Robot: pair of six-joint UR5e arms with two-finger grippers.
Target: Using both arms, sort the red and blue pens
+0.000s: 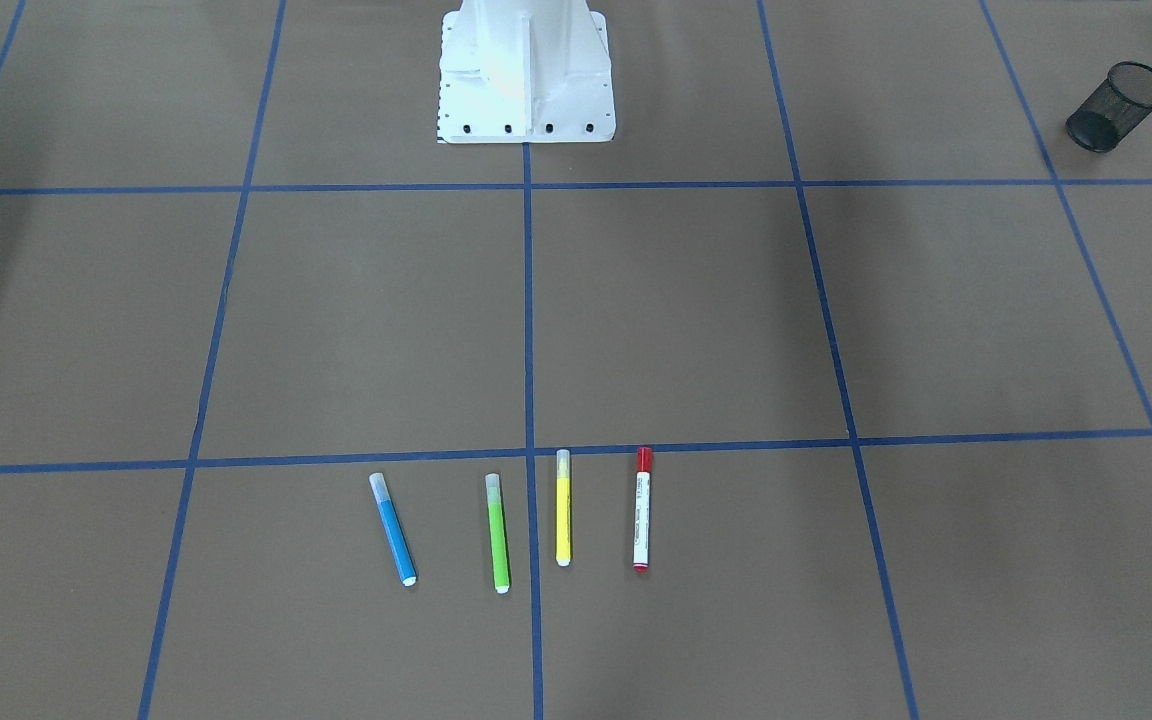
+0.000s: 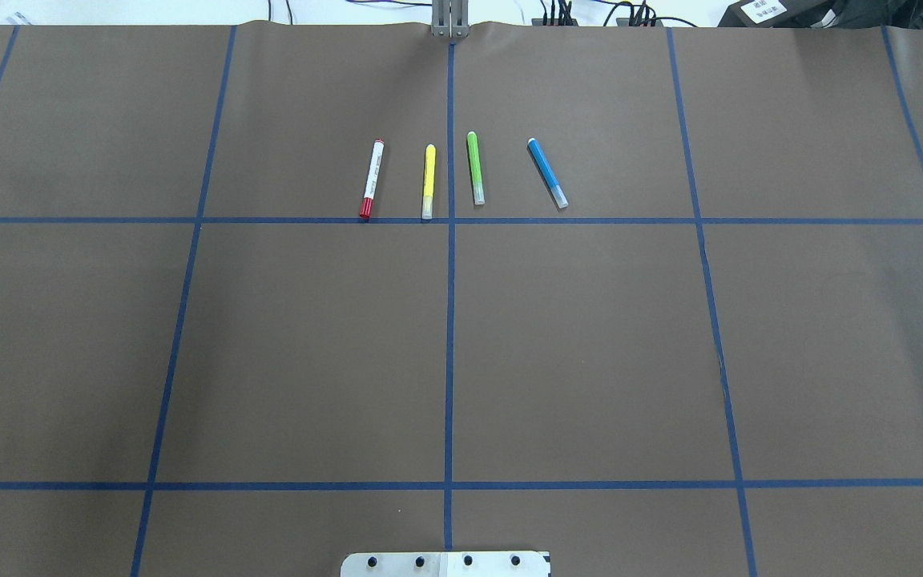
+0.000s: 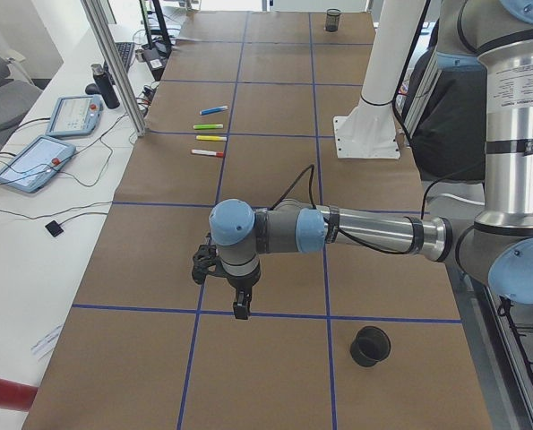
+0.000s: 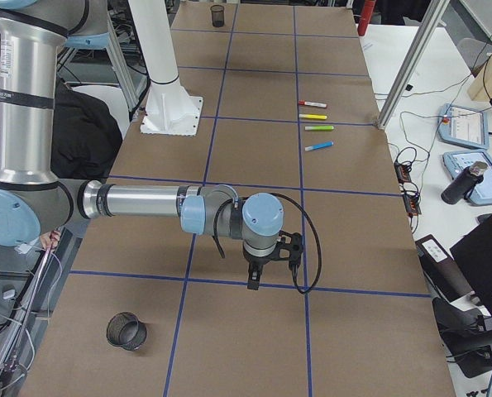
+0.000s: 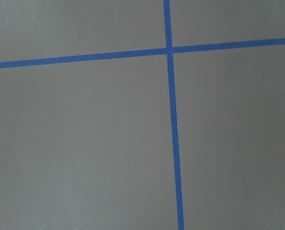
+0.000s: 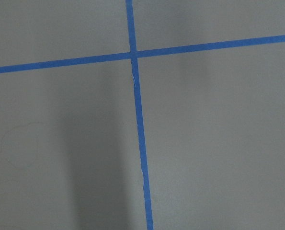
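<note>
Brown table (image 2: 309, 344), red marker (image 2: 372, 178), blue pen (image 2: 547, 173) flanking yellow and green pens, left pincer (image 3: 239, 312), right pincer (image 4: 252, 284), openings we cannot tell.

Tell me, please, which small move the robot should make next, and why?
Probably carry the left gripper toward the red pen: that pen lies untouched at the row's end on the robot's left, and the gripper hangs far from it.
</note>
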